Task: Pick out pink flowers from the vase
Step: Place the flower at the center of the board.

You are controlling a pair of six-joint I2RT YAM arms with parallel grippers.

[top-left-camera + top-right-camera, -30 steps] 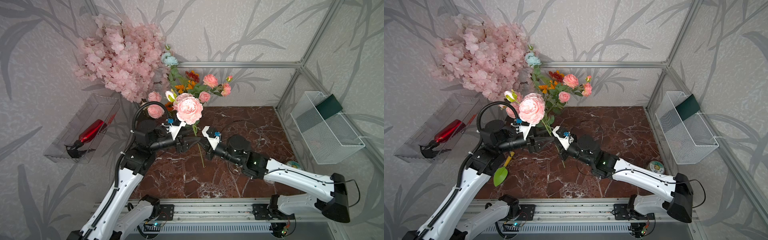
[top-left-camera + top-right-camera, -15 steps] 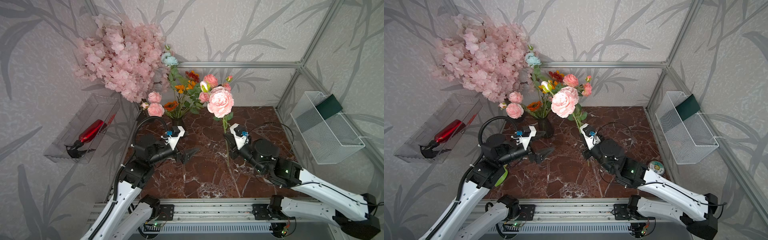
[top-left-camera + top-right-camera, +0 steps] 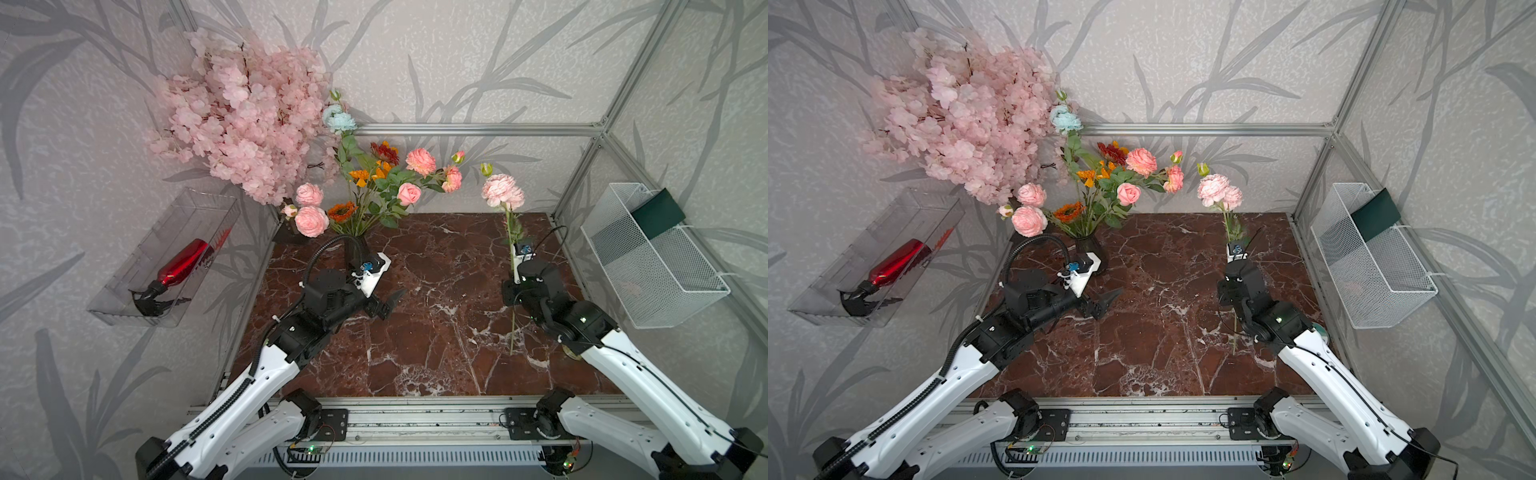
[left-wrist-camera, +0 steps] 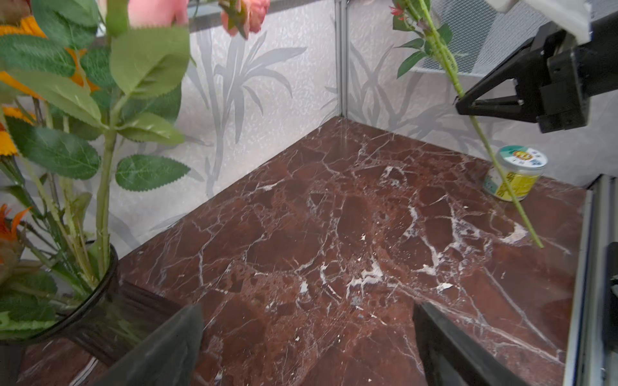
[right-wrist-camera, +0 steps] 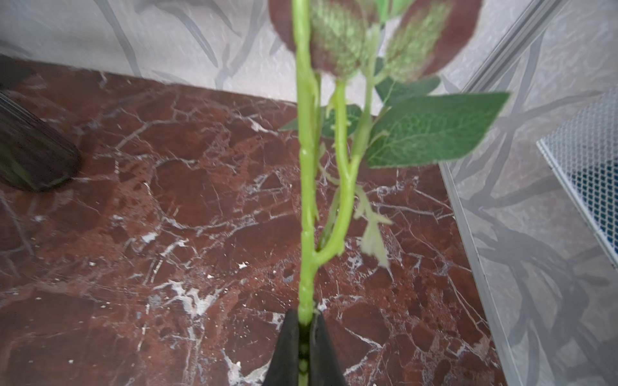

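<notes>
Nearest me, left of centre in a top view, my left tool (image 3: 390, 302) hangs over the counter (image 3: 436, 353), fingers spread wide and empty. To the right, my right tool (image 5: 303, 329) is clamped on the stem of an upright pink flower (image 3: 502, 192). Farther back, left of centre, the vase (image 3: 1090, 248) holds more pink flowers (image 3: 420, 161).
</notes>
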